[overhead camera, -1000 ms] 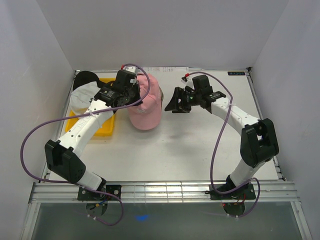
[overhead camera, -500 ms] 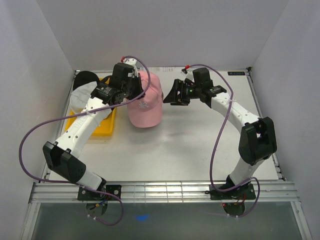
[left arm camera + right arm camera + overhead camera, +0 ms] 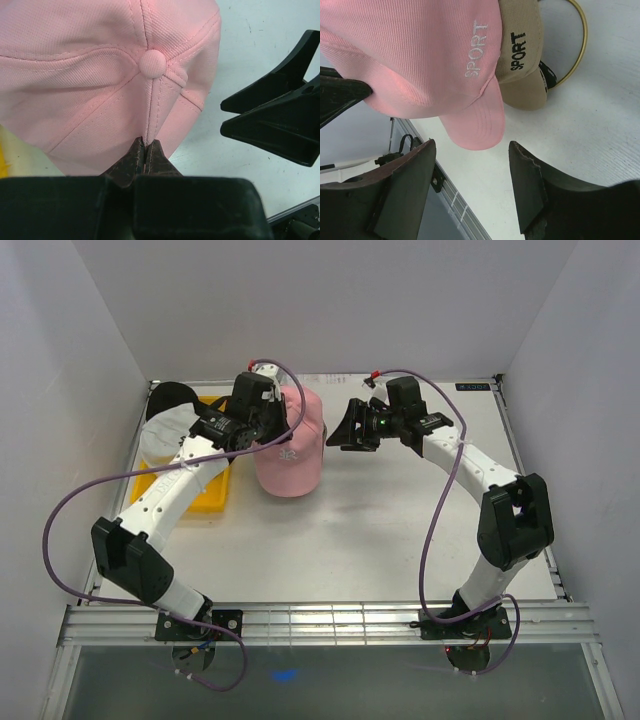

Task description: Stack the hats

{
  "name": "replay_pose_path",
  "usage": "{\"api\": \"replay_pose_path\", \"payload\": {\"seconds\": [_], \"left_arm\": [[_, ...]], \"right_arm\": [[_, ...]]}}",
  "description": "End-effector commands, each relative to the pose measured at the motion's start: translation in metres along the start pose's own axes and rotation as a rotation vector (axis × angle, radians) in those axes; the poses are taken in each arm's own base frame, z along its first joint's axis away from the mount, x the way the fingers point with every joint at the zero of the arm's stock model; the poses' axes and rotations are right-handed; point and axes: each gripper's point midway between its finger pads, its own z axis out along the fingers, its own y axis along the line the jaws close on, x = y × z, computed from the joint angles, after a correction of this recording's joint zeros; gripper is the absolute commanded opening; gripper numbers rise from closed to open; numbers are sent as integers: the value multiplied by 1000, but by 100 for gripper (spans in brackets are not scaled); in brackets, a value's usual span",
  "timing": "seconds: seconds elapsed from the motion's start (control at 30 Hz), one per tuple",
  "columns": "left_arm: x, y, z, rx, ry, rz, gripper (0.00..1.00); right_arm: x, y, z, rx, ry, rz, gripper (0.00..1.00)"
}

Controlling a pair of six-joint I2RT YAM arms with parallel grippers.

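- My left tool is closed to a thin pinch on the pink hat. It bites a fold of crown cloth along the seam just below the top button.
- My right tool stands wide and holds nothing. From its own camera the pink brim shows between the two fingers, though I cannot tell whether it touches either one.
- The pink hat sits at the far middle of the counter, just right of the yellow tray. It lies over the tan hat, whose front peeks out beside it.
- A gold wire stand curves out from behind the tan hat (I cannot see how much of it carries the pile).
- I judge the hat light and soft. The crown creases wherever I squeeze it, so a pinch there holds it but gives little control over its shape.
- The seam ridge is a fair hold, since doubled cloth should slip less than a single panel.
- The brim looks like the only stiff part. If I want to square the pink hat over the tan one, I would take the brim edge with the right tool.
- A white hat and a black hat wait at the far left, by the tray.
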Motion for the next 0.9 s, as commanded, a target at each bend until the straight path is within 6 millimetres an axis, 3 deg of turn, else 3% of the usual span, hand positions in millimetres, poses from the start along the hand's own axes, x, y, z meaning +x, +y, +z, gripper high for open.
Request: {"api": "replay_pose_path", "payload": {"seconds": [0.0, 0.1, 0.33, 0.63, 0.87], "left_arm": [[22, 17, 11, -86, 67, -6, 0], [31, 21, 11, -98, 81, -24, 0], [37, 26, -2, -99, 41, -54, 25], [11, 12, -17, -42, -34, -60, 44], [-8, -6, -26, 32, -58, -59, 48]], "right_arm": [[-2, 2, 5, -50, -13, -9, 66], [-7, 5, 5, -55, -27, -19, 67], [-23, 12, 8, -60, -42, -25, 68], [-36, 18, 13, -74, -51, -27, 68], [-55, 24, 11, -62, -77, -43, 68]]}}
